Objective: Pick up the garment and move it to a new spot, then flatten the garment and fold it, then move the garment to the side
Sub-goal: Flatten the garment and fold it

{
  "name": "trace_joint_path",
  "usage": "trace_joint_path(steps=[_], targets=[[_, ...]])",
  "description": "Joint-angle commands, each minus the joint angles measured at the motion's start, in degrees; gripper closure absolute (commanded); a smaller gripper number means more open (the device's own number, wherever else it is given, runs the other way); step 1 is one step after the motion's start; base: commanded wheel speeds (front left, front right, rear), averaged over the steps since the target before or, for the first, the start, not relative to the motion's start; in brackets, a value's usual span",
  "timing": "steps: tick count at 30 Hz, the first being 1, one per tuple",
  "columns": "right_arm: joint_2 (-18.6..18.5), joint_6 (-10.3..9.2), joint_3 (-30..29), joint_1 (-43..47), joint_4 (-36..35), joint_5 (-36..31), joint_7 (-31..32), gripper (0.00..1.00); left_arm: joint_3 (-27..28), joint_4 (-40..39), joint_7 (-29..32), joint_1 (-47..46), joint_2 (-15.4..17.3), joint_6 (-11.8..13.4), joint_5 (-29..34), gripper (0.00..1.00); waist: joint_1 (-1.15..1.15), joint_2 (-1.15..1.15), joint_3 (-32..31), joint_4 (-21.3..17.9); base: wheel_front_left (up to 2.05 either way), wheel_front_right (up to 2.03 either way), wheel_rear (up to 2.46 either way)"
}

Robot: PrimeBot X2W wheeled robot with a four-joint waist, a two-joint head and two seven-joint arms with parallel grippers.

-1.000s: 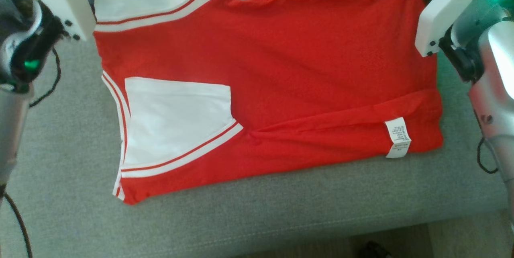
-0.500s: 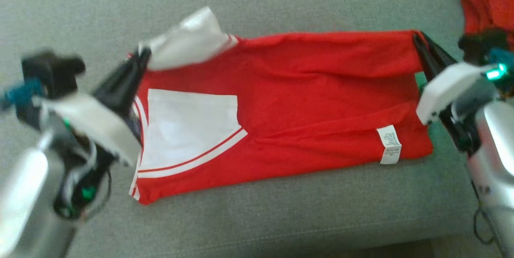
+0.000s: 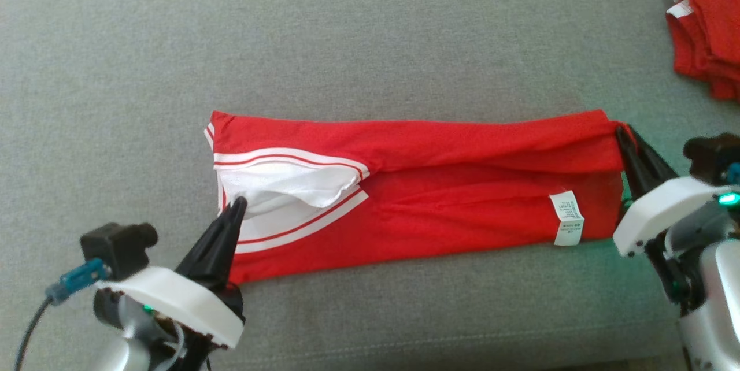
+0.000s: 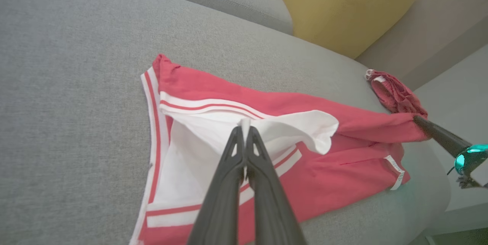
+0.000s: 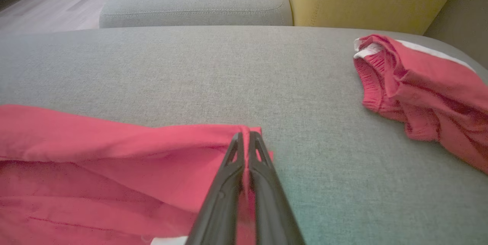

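The garment is a red shirt with white, red-striped sleeves, lying as a long folded band on the grey sofa cushion. Its far edge is doubled over toward me. My left gripper is at the band's left end, shut on the white sleeve cloth; in the left wrist view the closed tips pinch a white fold of the garment. My right gripper is shut on the red corner at the right end. In the right wrist view its tips clamp the garment at that corner.
A second crumpled red garment lies at the cushion's far right, also visible as a red heap. A yellow cushion stands behind the seat. The sofa's front edge runs close below the folded band.
The head camera has shifted. Both grippers have carried the garment's far edge toward me and down, so the wide spread shirt is now a narrow folded band.
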Motion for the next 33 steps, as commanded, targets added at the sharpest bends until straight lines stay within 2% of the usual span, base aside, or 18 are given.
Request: trace_joint_path(steps=[1, 2, 4, 5, 16, 21, 33], targets=[[-0.3, -0.05, 0.2, 0.3, -2.6, -0.5, 0.1, 1.00, 2.2, -0.9, -1.2, -1.9, -0.1, -0.2, -0.4, 1.00, 0.00, 0.00, -0.1, 0.1, 0.00, 0.00, 0.00], [0.0, -0.05, 0.0, 0.9, -3.0, -0.7, 0.2, 1.00, 2.0, 0.0, -2.0, -1.8, -0.6, -0.4, -0.5, 1.00, 0.00, 0.00, -0.2, 0.2, 0.00, 0.00, 0.00], [1.1, -0.05, -1.0, 2.3, -4.0, -1.5, 0.1, 0.04, 1.6, 2.9, -4.3, -1.5, -1.9, -0.8, 0.1, 0.46, 0.00, 0.00, -0.6, 0.0, 0.00, 0.00, 0.00], [1.5, -0.05, -1.4, 2.8, -4.4, -1.5, -0.1, 0.00, 1.5, 3.7, -5.1, -1.4, -2.3, -0.8, 0.2, 0.00, 0.00, 0.00, -0.7, 0.0, 0.00, 0.00, 0.00], [7.4, -0.05, -8.4, 9.7, -10.4, -1.3, -1.7, 0.00, 3.0, 6.9, -14.0, -0.1, -5.1, 1.4, 3.2, 0.00, 0.00, 0.00, -2.8, 0.0, 0.00, 0.00, 0.00], [7.9, -0.05, -9.0, 9.7, -10.5, -1.7, 0.1, 0.00, 2.9, 6.9, -15.0, -0.9, -5.5, 2.2, 4.7, 0.00, 0.00, 0.00, -3.0, -0.3, 0.00, 0.00, 0.00], [5.5, -0.05, -6.8, 1.7, 0.3, -1.3, 7.9, 0.00, 1.4, 6.9, -15.2, -2.7, -6.2, 3.2, 6.7, 0.00, 0.00, 0.00, -2.2, 1.0, 0.00, 0.00, 0.00]])
